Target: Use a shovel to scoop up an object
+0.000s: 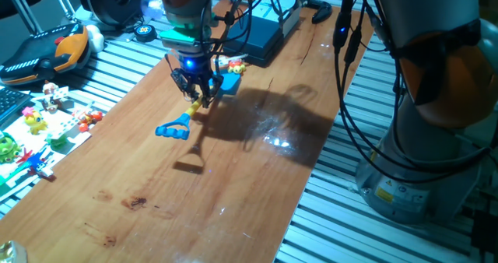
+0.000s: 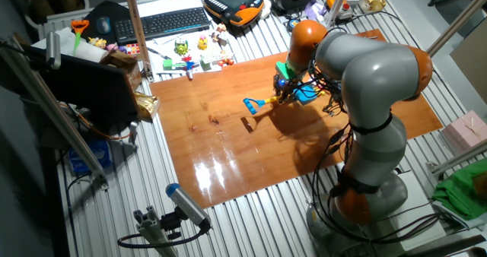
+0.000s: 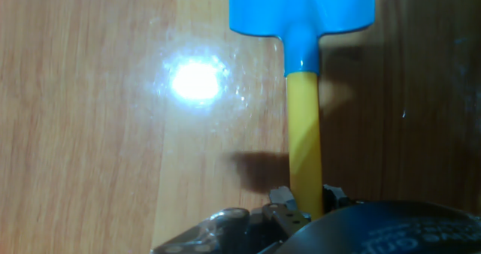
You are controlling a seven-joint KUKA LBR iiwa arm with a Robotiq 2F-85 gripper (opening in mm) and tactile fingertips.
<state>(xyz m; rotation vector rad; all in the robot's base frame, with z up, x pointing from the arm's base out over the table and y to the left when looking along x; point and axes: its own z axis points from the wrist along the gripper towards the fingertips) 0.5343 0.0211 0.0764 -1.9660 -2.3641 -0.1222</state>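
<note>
Hand view: the gripper (image 3: 304, 203) is closed on the yellow shaft of the shovel (image 3: 304, 96), with the blue blade pointing away over the wooden table (image 3: 83, 134), beside a bright glare spot. In one fixed view the gripper (image 1: 200, 94) clamps the shaft partway along, the blue loop end slanting down to the left near the board. The small yellow figure (image 1: 236, 66) lies just beyond the blade, near a dark box (image 1: 261, 37).
</note>
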